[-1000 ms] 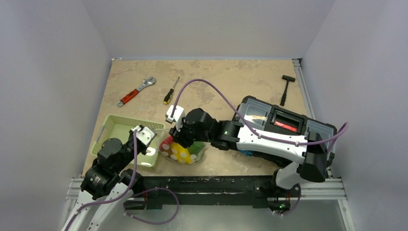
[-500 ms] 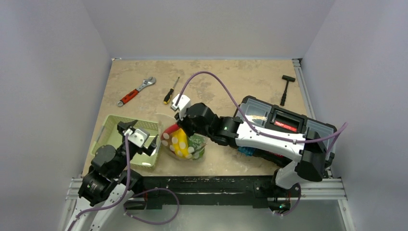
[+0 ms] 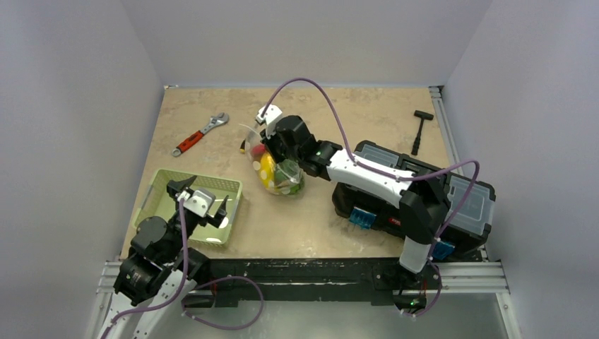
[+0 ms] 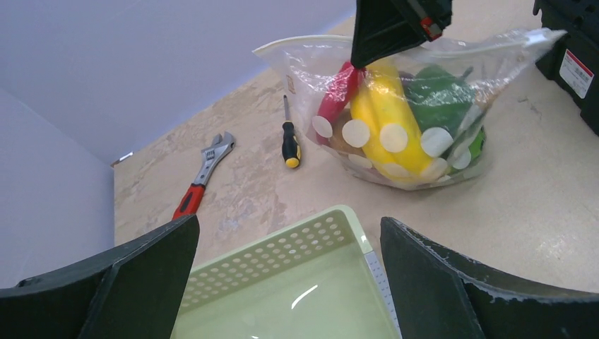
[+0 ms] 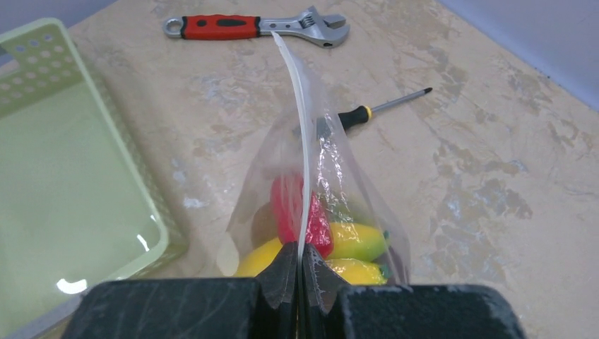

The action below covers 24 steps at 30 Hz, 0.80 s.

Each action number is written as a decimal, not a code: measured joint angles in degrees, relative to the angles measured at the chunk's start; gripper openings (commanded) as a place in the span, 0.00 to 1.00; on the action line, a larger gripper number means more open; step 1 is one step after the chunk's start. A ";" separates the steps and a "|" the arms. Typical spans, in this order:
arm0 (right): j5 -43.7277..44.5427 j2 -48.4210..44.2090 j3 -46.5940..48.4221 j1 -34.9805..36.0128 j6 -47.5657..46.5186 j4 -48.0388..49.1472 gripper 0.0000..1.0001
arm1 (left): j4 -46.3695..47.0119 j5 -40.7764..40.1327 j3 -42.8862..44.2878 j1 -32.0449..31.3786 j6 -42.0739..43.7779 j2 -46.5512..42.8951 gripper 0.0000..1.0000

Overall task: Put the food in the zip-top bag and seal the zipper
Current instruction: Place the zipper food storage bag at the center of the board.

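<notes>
The zip-top bag [image 3: 280, 176], clear with whitish dots, stands on the table's middle with the food [image 4: 387, 119] inside: yellow, red and green pieces. My right gripper [image 5: 299, 256] is shut on the bag's top edge, pinching the zipper [image 5: 301, 141], which runs away from the jaws as a thin white strip. In the top view the right gripper [image 3: 266, 145] is at the bag's far upper end. Red and yellow food [image 5: 294, 205] shows through the plastic just below the fingertips. My left gripper [image 4: 289, 223] hangs open and empty above the pale green basket [image 4: 282, 258], well apart from the bag.
The green mesh basket [image 3: 160, 185] sits at the near left. A red-handled wrench [image 3: 201, 133] and a screwdriver [image 3: 251, 134] lie beyond the bag. A black toolbox [image 3: 424, 201] fills the near right under the right arm. A small hammer [image 3: 420, 131] lies far right.
The left gripper opened, let go of the bag and stayed over the basket. The right gripper shut on the bag's top edge and carried the bag away from the near edge.
</notes>
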 measured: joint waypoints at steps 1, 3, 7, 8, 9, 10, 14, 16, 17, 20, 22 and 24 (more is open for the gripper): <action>-0.52 1.31 1.16 -0.96 -0.52 0.00 0.00 | 0.00 0.04 0.00 0.00 0.02 0.02 1.00; -1.73 3.26 3.23 -2.78 -1.14 -0.24 0.00 | 0.04 0.09 0.00 0.00 0.02 0.02 1.00; -4.24 6.34 6.67 -6.91 -1.62 -0.13 0.00 | 0.07 0.17 0.00 0.00 0.02 0.00 1.00; -4.66 6.84 7.13 -7.93 -1.62 -0.11 0.00 | 0.07 0.20 0.00 0.00 0.02 -0.04 1.00; -4.98 7.10 7.32 -8.72 -1.51 -0.11 0.00 | 0.09 0.20 0.00 0.00 0.04 -0.11 1.00; -5.73 7.34 7.41 -9.81 -1.22 -0.11 0.00 | 0.09 0.17 0.00 0.00 0.04 -0.17 1.00; -6.58 8.09 7.58 -13.51 -0.52 -0.55 0.00 | 0.11 0.35 0.00 0.00 0.07 -0.37 1.00; -7.15 8.22 7.58 -14.93 -0.46 -0.83 0.02 | 0.11 0.42 0.00 0.00 0.07 -0.48 1.00; -7.30 8.26 7.58 -15.54 -0.50 -0.94 0.02 | 0.11 0.39 0.00 0.00 0.07 -0.55 1.00; -6.95 8.26 7.58 -16.57 -0.57 -1.53 0.00 | 0.13 0.42 0.00 0.00 0.09 -0.68 1.00; -6.67 8.26 7.56 -16.52 -0.57 -2.19 0.00 | 0.15 0.59 0.00 0.00 0.15 -0.68 1.00; -6.95 8.26 7.58 -16.31 -0.55 -2.67 0.00 | 0.15 0.61 0.00 0.00 0.17 -0.68 1.00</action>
